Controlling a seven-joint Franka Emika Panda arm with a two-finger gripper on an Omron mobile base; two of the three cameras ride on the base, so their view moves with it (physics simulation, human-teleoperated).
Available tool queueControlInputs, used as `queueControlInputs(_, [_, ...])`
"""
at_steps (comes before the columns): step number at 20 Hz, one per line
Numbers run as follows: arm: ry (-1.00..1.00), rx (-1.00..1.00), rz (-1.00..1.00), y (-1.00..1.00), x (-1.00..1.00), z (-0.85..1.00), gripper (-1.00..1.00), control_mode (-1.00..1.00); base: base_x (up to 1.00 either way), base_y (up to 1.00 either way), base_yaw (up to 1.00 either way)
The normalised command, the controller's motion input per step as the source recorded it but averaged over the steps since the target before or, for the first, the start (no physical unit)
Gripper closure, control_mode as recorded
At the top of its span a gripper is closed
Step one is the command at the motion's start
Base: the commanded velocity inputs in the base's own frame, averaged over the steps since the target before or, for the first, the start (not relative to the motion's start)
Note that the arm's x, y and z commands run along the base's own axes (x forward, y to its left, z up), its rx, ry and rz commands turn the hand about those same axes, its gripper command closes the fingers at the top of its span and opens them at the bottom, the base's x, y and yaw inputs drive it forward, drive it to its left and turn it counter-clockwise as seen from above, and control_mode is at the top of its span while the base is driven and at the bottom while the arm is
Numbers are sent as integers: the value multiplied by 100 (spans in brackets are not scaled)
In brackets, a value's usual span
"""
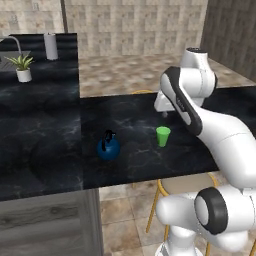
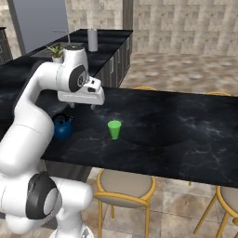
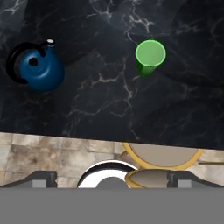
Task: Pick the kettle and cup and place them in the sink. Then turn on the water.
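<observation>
1. I am hanging my fingers (image 3: 112,177) spread wide and empty above the black marble counter (image 1: 135,165), looking straight down; nothing is between them, and both things I am meant to fetch are standing untouched below me.
2. The kettle (image 1: 108,147) is sitting upright on the counter near its front edge, its black arched handle on top; the cup (image 1: 163,136) is standing upright well apart from it, mouth open to me in the hand view; I judge the kettle the sensible first pick.
3. I am planning to bring myself over the kettle (image 3: 40,68) before dropping at all, since it is lying off to one side of my view rather than under me.
4. I am wanting my fingers turned so they straddle the handle across its thin width, not along its arch; a grip along the arch would probably slip.
5. I am meaning to come down straight and slowly, one fingertip on each side of the handle, closing only once it is properly between them; nudging the round body could roll or slide it toward the counter edge.
6. The sink (image 1: 9,59) is lying far off at the back of the other counter run, beside a small potted plant (image 1: 22,66); I judge the carry to be long, so a firm, centred hold matters now; the cup (image 2: 114,129) is waiting its turn.
</observation>
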Motion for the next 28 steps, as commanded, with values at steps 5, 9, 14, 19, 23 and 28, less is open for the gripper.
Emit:
queueControlInputs(5, [1,0,0,-19,15,-12,-100,-100,0,0,0])
queueControlInputs(9, [0,0,0,-11,34,-10,-100,-100,0,0,0])
queueControlInputs(14, [0,0,0,-20,15,-6,-100,-100,0,0,0])
queueControlInputs(19, [0,0,0,-17,8,-5,-100,-100,0,0,0])
queueControlInputs(23, [0,0,0,-16,9,-7,-100,-100,0,0,0])
queueControlInputs(28, [0,0,0,-9,12,-7,-100,-100,0,0,0])
